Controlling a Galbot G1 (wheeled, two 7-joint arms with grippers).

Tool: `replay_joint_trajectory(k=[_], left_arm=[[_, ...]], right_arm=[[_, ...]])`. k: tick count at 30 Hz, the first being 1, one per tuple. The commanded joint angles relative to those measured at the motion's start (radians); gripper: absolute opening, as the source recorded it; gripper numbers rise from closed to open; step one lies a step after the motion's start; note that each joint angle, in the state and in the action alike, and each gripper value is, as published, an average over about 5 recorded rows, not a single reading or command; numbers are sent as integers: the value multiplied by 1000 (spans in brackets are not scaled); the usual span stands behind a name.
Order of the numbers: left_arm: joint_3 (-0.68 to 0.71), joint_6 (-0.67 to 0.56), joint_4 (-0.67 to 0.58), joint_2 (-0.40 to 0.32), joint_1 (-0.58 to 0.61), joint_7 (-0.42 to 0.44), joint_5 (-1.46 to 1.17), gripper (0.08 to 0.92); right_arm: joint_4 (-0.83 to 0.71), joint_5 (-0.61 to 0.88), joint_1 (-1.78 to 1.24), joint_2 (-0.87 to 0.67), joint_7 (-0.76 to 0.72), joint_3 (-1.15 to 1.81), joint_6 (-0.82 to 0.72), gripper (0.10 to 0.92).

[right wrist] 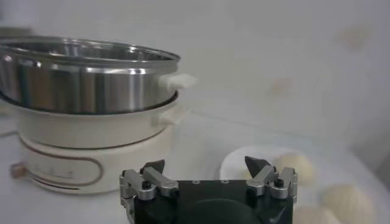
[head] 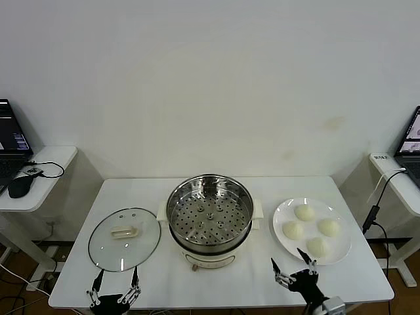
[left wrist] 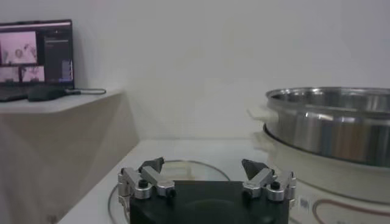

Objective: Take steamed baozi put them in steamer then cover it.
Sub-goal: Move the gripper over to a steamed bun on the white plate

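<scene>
The left gripper (head: 116, 283) is being held well above the near edge of the white table (head: 164, 289), its 2 fingers spread wide apart with nothing between them. Just beyond its fingertips the cover (head: 125, 239) is lying flat on the table, rim down, with its cream oblong handle (head: 125, 231) facing up; the long axis of that handle is running across the table, roughly in line with the gap between the fingers. In the left wrist view the same gripper (left wrist: 203, 168) is seen with the rim of the cover (left wrist: 183, 163) lying just ahead of it.

The right gripper (head: 293, 265) is also being held well above the table near the front edge, jaws fully parted and empty. Directly beyond it, and slightly to its right, 4 steamed baozi (head: 304, 212) are sitting on a flat white plate (head: 281, 216), well apart from the fingers. In the right wrist view the gripper (right wrist: 206, 167) is shown with the plate (right wrist: 234, 164) and some of the baozi (right wrist: 298, 165) ahead of it.

The steamer (head: 210, 216) is standing upright between the 2 grippers and farther back, to the right of the left one and to the left of the right one. Its mouth is opening upward, uncovered, and its perforated tray (head: 210, 223) is being shown bare. Its side handles are pointing toward the cover and the plate.
</scene>
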Motion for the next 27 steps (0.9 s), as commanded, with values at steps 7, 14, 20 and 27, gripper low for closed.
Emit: replay_joint_trajectory(k=[7, 14, 20, 27], left_arm=[[-15, 156, -69, 16, -1, 17, 15, 823], [-43, 166, -66, 21, -12, 20, 16, 823], [-55, 183, -64, 27, -19, 22, 14, 823], [-60, 203, -65, 25, -33, 20, 9, 823]], right_arm=[[-140, -289, 251, -262, -121, 55, -48, 823], [-318, -396, 515, -468, -355, -35, -26, 823], [-456, -396, 803, -631, -596, -259, 22, 823], [-672, -405, 1211, -634, -770, -687, 79, 823]])
